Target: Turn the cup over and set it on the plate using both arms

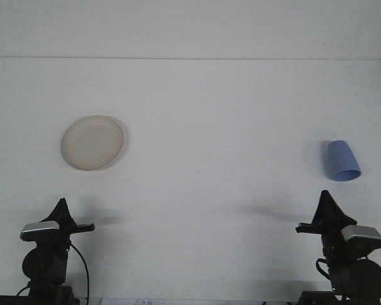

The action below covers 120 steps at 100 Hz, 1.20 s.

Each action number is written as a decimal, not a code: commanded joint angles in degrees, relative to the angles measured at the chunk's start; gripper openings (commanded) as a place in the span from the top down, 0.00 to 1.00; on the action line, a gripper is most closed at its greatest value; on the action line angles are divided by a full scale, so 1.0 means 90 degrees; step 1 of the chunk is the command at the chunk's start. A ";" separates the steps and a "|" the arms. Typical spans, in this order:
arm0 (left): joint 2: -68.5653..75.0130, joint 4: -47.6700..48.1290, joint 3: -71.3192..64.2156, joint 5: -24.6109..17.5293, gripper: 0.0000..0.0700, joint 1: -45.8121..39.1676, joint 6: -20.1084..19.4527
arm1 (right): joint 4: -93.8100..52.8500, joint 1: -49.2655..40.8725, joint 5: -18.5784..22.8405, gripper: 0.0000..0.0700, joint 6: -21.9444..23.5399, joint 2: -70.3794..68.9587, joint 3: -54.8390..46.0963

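We see the left hand point(62, 204) low at the near edge, grip unreadable | plate point(92, 142) on the white surface point(203, 114), left | cup point(341, 161) far right, lying tilted | right hand point(327, 197) just below cup, grip unreadable.

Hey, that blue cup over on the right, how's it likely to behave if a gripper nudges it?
The blue cup seems to lie on its side, so it would probably roll, curving because it tapers. It looks like thin plastic, likely light enough to skid on the smooth white table.

Single front view, high, facing forward over table point(197, 101)
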<state>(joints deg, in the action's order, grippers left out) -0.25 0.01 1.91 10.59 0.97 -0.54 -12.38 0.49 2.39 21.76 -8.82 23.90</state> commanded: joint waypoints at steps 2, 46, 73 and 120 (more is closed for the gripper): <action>0.0010 -0.0075 -0.0124 0.0007 0.98 0.0000 -0.0007 | -0.0457 0.0007 -0.0170 0.67 -0.1139 -0.0551 0.0826; 0.0007 -0.0075 -0.0124 0.0007 0.98 0.0000 -0.0007 | -0.1712 0.0391 -0.1826 0.35 -0.2943 -0.3728 0.2259; 0.0007 -0.0075 -0.0124 0.0007 0.98 0.0000 -0.0007 | -0.0996 0.1889 -0.1103 0.35 -0.3436 -0.5178 0.2249; 0.0007 -0.0075 -0.0124 0.0007 0.98 0.0000 -0.0007 | 0.0342 0.3577 0.0503 0.35 -0.4046 -0.7179 0.2205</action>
<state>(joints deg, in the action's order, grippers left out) -0.25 0.01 1.91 10.61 0.97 -0.54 -11.14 31.99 6.00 -13.65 -71.31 43.62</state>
